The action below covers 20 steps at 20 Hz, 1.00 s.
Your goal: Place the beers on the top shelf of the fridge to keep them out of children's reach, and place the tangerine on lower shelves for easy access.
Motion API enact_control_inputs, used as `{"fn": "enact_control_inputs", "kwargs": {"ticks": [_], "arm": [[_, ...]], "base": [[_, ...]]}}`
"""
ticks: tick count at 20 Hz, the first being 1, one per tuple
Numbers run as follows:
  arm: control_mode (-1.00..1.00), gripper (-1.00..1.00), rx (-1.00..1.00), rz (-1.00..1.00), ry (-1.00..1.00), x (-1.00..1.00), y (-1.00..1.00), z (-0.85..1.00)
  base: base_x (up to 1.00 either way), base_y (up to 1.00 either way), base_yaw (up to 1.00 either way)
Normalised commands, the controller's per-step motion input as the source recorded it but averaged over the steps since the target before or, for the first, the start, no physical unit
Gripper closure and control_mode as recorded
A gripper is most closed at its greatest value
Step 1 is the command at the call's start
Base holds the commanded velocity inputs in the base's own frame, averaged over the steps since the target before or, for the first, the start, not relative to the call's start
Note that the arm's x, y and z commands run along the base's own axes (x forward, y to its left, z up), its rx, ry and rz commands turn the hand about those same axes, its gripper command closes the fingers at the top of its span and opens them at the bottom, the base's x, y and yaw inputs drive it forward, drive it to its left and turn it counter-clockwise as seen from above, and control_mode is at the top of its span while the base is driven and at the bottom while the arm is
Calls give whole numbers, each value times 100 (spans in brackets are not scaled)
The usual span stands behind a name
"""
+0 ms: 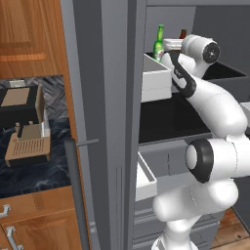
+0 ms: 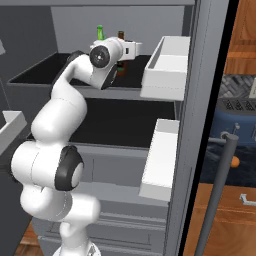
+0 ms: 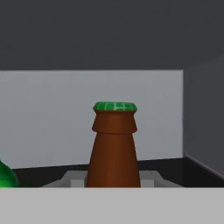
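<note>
Hand view: brown beer [image 3: 113, 148] stands upright, neck up, on top shelf [image 3: 192, 168].

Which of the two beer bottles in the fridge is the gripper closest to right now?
The brown bottle, with its green cap. It stands straight ahead of the hand camera, filling the middle of that view, while the green bottle stands off to the side on the top shelf.

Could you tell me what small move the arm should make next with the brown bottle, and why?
Probably keep the fingers closed and move the bottle a little farther into the shelf. The brown bottle stands upright on the top shelf beside the green bottle, but it is still held in the gripper and only the green beer looks placed, while the tangerine waits on the counter outside the fridge.
</note>
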Motion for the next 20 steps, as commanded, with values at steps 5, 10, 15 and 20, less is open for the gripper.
{"fn": "enact_control_inputs", "kwargs": {"ticks": [5,10,15,20], "arm": [[-100,100,0,0,-4,35,-9,0],[-100,-100,0,0,-3,10,-2,2],[-100,-100,-1,0,0,-2,0,20],[-100,-100,-4,0,2,-10,0,32]], "base": [[0,0,0],[0,0,0],[0,0,0],[0,0,0]]}}
